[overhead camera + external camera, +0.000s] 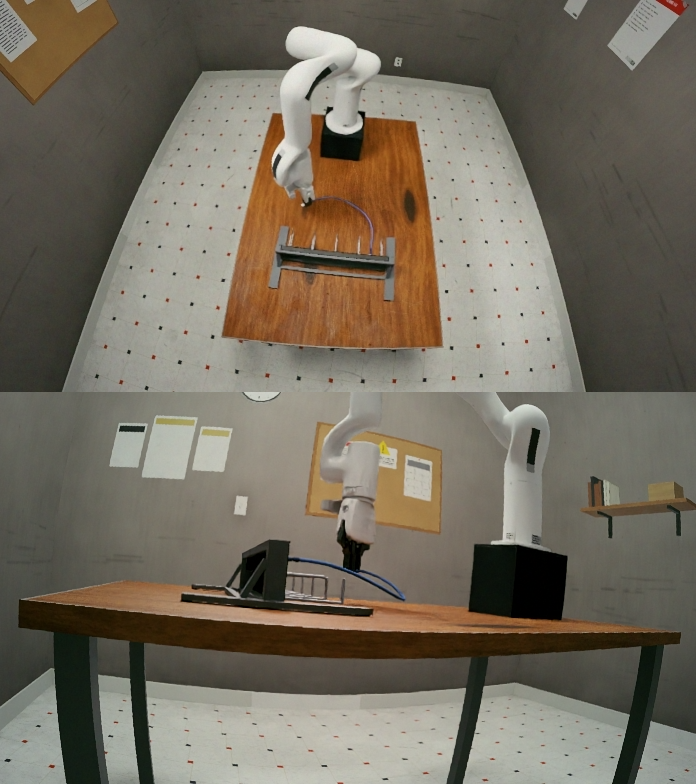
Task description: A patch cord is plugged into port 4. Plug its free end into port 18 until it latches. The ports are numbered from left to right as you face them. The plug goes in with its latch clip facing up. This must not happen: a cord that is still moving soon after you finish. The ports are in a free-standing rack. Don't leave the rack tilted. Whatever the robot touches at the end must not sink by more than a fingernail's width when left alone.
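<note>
A grey free-standing rack (334,260) stands upright on the wooden table, its port panel facing the robot base; it also shows in the side view (265,572). A blue-purple patch cord (350,212) runs from a port near the rack's right end in an arc toward the arm; it shows in the side view too (350,574). My gripper (307,201) is shut on the cord's free plug end and holds it above the table, behind the rack's left part. In the side view the gripper (353,559) points down, at about the height of the rack's top.
The arm's black base block (343,140) stands at the back of the table. A dark stain (409,205) marks the wood to the right. The rack's two long feet (389,270) reach toward the front.
</note>
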Controlling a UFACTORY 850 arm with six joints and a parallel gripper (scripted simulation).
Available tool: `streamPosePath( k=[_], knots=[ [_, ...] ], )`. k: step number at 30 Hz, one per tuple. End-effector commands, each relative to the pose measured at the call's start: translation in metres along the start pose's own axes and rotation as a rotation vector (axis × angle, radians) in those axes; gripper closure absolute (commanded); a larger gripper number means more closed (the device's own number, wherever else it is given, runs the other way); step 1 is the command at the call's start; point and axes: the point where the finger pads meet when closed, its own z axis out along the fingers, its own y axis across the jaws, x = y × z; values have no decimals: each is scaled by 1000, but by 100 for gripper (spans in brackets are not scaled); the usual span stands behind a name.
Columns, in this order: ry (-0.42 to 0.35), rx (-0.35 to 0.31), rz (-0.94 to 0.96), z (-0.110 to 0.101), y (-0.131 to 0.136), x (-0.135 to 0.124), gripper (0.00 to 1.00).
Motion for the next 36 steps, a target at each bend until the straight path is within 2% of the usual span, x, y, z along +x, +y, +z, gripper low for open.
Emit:
streamPosePath(
  k=[1, 36],
  knots=[
    [-19, -1, -32, -1, -6, 2, 100],
    [-37, 14, -264, -6, -40, 9, 100]
  ],
)
